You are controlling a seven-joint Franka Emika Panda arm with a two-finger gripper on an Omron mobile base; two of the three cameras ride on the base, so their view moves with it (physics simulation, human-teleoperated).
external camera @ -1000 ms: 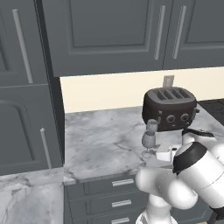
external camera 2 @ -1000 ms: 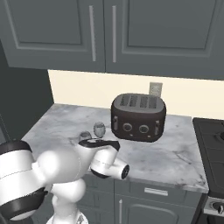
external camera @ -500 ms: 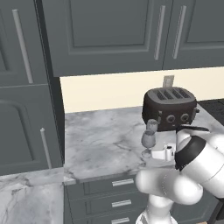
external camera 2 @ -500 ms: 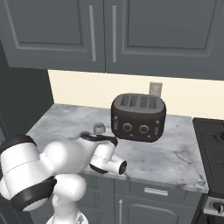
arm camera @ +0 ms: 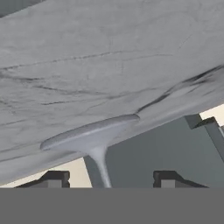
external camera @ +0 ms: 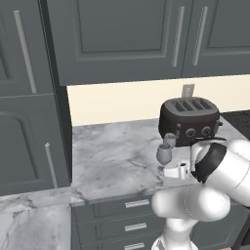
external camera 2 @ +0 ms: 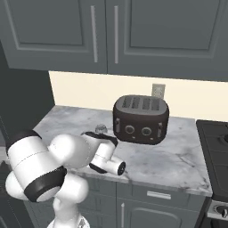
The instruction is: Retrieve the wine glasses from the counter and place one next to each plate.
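Gripper (arm camera: 104,180) jaws part open, straddling glass (external camera: 164,154) stem at lower centre; not clamped yet, stem upright.

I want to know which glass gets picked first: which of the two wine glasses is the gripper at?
The front wine glass, nearer the counter edge: the gripper straddles its stem. The other glass stands behind it, by the toaster.

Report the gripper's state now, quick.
Gripper: jaws apart, one on each side of the near wine glass stem; they do not grip it yet.
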